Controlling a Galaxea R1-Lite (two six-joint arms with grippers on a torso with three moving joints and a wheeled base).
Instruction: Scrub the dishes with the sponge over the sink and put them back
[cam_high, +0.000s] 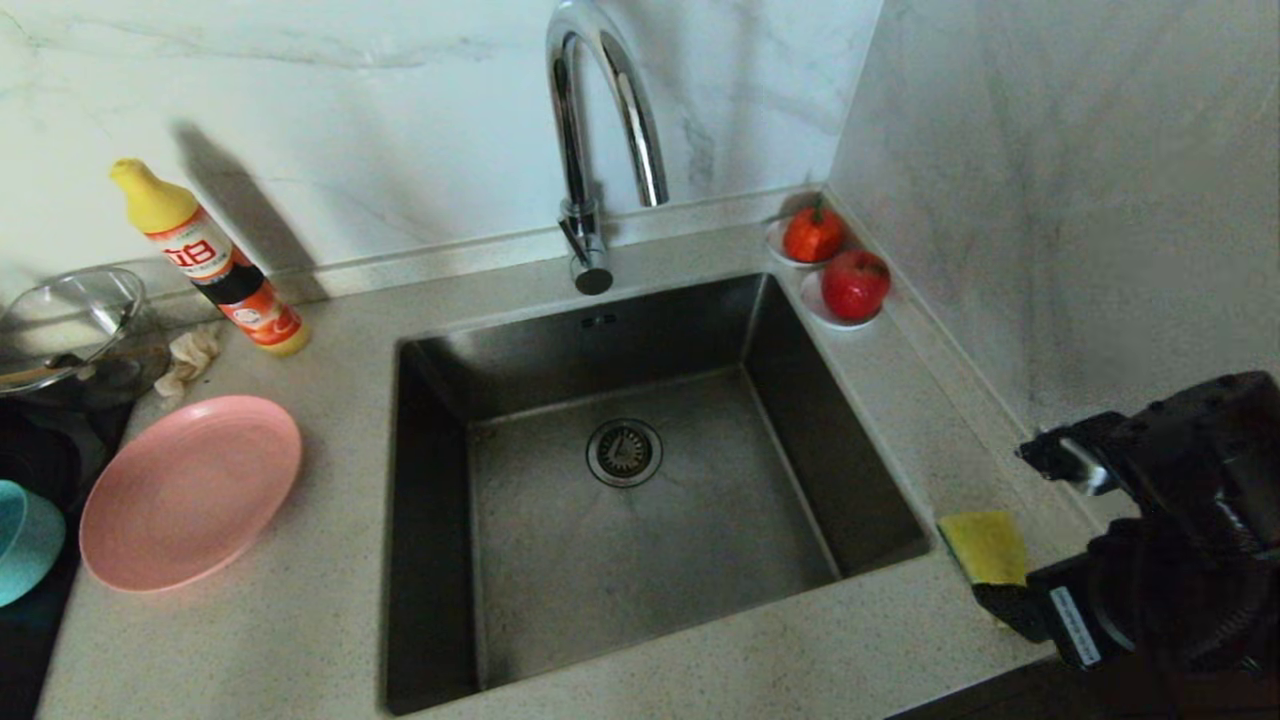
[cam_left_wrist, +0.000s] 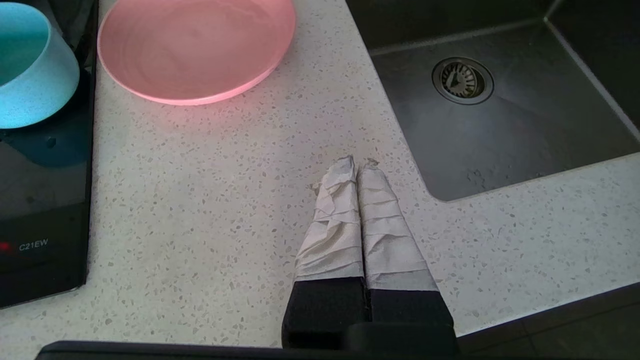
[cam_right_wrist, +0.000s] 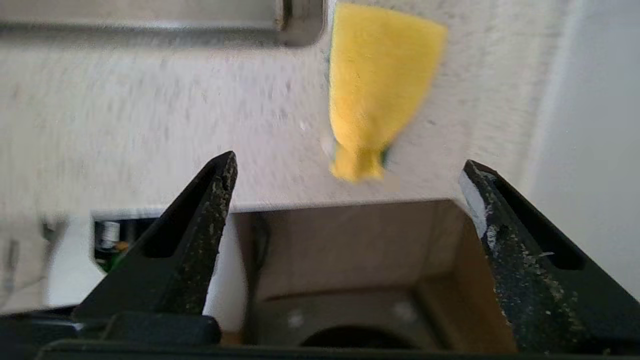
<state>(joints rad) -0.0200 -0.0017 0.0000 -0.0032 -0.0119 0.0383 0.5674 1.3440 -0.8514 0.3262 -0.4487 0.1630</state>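
Note:
The yellow sponge (cam_high: 985, 545) (cam_right_wrist: 380, 85) lies flat on the counter at the near right corner of the steel sink (cam_high: 640, 560) (cam_left_wrist: 500, 135). My right gripper (cam_right_wrist: 348, 165) is open and holds nothing. It hovers at the counter's front edge, with the sponge just beyond its tips; both fingers show in the head view. The pink plate (cam_high: 190, 490) (cam_left_wrist: 195, 45) rests on the counter left of the sink. The teal bowl (cam_high: 25, 540) (cam_left_wrist: 30, 65) stands on the black hob beside it. My left gripper (cam_left_wrist: 357, 165), its fingers wrapped in white, is shut and empty above the counter's front.
A chrome tap (cam_high: 600, 120) arches over the sink's back. A detergent bottle (cam_high: 215, 265), a glass bowl (cam_high: 65, 320) and a beige cloth (cam_high: 190, 360) stand at the back left. Two saucers with red fruit (cam_high: 835, 265) fill the back right corner. A wall (cam_high: 1080, 200) closes the right side.

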